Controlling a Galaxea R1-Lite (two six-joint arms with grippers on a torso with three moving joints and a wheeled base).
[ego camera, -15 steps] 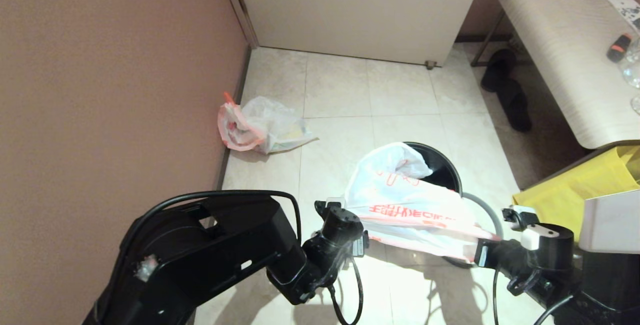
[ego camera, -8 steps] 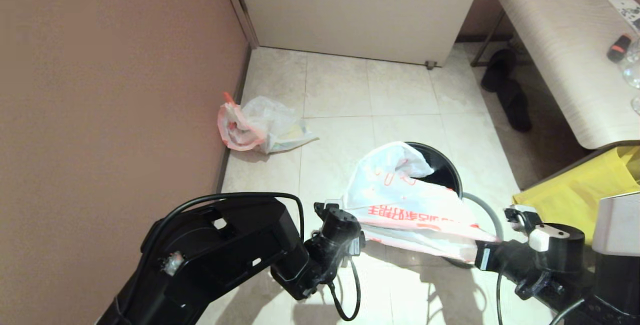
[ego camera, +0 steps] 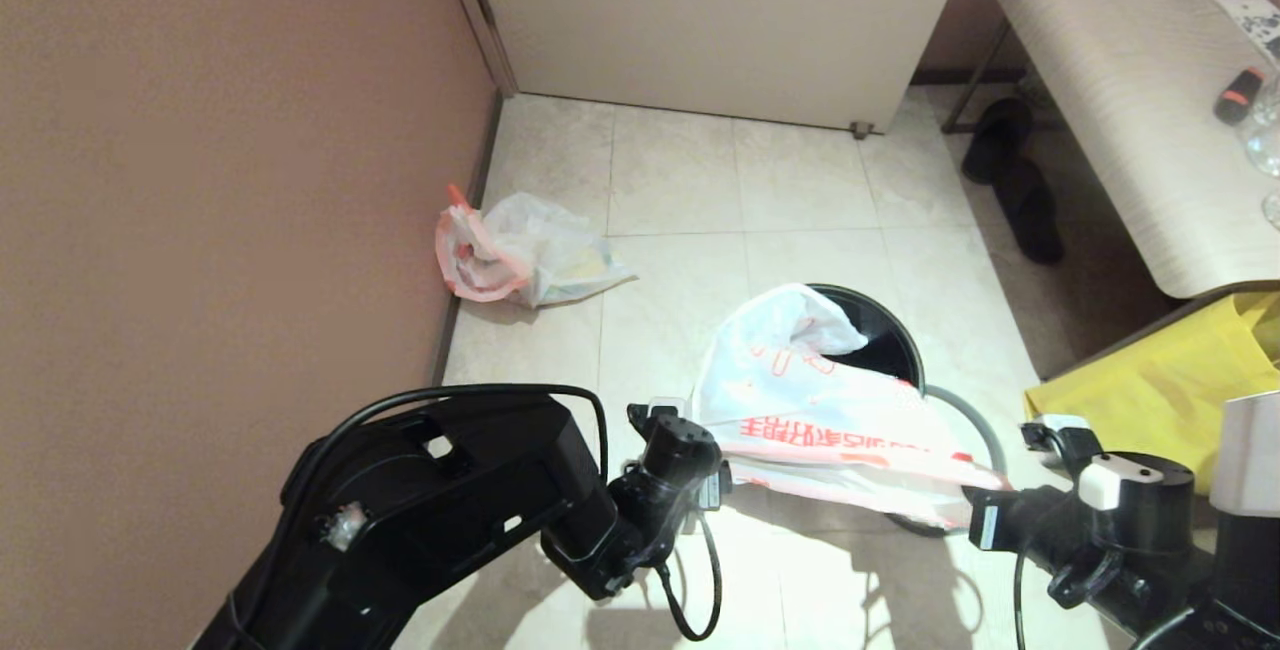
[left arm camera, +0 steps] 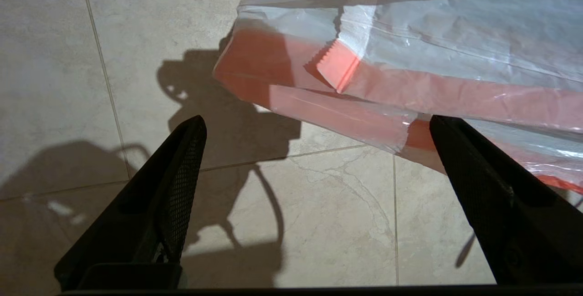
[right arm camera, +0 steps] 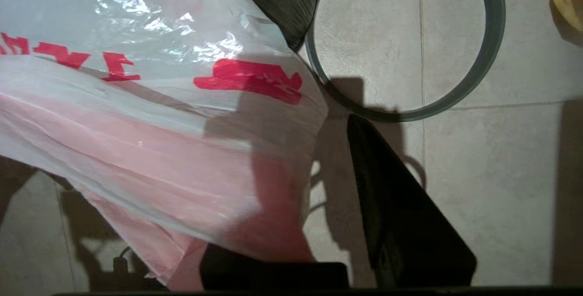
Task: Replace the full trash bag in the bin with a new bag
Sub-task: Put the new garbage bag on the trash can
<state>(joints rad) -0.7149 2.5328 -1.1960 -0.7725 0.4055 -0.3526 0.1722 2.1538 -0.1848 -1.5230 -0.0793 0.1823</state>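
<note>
left pincer (left arm camera: 314,123) wide, new bag (ego camera: 820,410) just ahead | right pincer (right arm camera: 328,186) parting, bag corner draped over one finger | risk: bag slides off bin (ego camera: 885,330)

new bag (ego camera: 820,410) draped over bin (ego camera: 885,335) mouth, floor beside seemingly open
</note>
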